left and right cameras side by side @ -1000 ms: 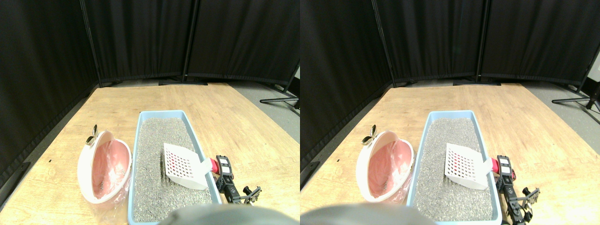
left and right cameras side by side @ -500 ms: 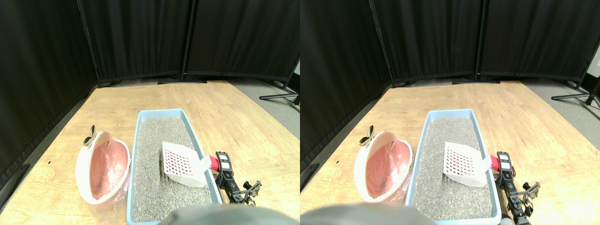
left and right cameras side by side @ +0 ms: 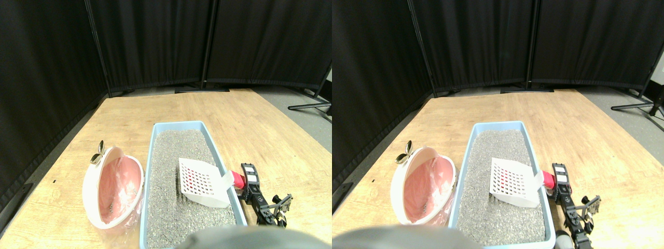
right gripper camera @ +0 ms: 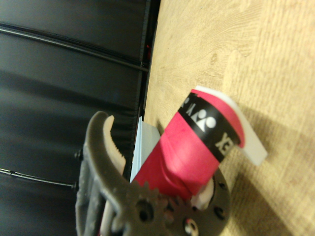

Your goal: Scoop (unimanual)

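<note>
Leftmost, one white bin (left and right cameras side by side: pixel 111 193) with a pink liner stands on the wooden surface (left and right cameras side by side: pixel 249 124), beside one blue litter tray (left and right cameras side by side: pixel 179 126). One white slotted scoop (left and right cameras side by side: pixel 202 182) rests in the litter, its red handle (left and right cameras side by side: pixel 237 180) clamped in the right claw (left and right cameras side by side: pixel 245 182).

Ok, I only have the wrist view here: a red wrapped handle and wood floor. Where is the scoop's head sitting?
Observer: The white scoop has its slotted head inside the blue tray, resting on the grey litter close to the right wall.
Operator: And where's the bin?
Observer: The white bin with the pink liner is just outside the tray's left wall, tipped so its mouth faces the tray.
Operator: Is my gripper over the tray?
Observer: No. The right gripper is outside the right wall, at the red handle, which crosses that rim.
</note>
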`<state>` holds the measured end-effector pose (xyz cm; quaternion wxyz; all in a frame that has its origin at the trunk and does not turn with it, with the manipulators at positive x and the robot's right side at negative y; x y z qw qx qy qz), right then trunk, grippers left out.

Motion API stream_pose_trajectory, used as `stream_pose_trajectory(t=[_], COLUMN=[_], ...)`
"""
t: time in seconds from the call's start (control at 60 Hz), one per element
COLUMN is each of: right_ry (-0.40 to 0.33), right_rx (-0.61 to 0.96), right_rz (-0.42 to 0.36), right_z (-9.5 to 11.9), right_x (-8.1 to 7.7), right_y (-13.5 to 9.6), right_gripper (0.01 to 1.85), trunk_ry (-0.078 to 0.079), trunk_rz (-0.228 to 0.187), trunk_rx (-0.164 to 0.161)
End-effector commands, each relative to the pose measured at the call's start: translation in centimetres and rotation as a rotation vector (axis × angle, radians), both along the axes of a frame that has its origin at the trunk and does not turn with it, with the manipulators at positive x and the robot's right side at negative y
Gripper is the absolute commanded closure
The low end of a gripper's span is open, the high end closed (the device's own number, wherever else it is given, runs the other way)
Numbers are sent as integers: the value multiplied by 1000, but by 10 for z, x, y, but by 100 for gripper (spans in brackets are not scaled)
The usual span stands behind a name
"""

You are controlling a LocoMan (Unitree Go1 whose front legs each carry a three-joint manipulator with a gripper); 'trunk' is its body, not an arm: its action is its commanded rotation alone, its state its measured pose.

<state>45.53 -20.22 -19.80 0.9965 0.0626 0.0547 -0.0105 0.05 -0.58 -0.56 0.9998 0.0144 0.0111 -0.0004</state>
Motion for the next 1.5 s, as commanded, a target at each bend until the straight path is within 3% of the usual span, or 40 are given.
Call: stream_pose_trajectory(t=[0.017, 0.233, 0.383, 0.483, 0.55, 0.6, 0.717, 1.2, 1.5], right_ry=[-84, -59, -53, -83, -108, -152, -111, -164, -298], right_rx=[-15, 5, 13, 52, 22, 21, 44, 2, -80], right_rz=[15, -3, 20, 54, 55, 99, 61, 79, 219], right_z=[18, 16, 14, 10, 10, 11, 20, 40, 68], right_x=[7, 9, 7, 9, 9, 9, 6, -7, 6], right_y=[4, 5, 5, 3, 3, 1, -4, -11, -7], right_gripper=[99, 110, 138, 180, 180, 180, 180, 180, 180], trunk_ry=[-20, -19, -20, -22, -21, -21, -19, -16, -14], trunk_rz=[16, 18, 21, 21, 20, 20, 17, 19, 22], trunk_rx=[-24, -27, -28, -28, -28, -28, -31, -34, -43])
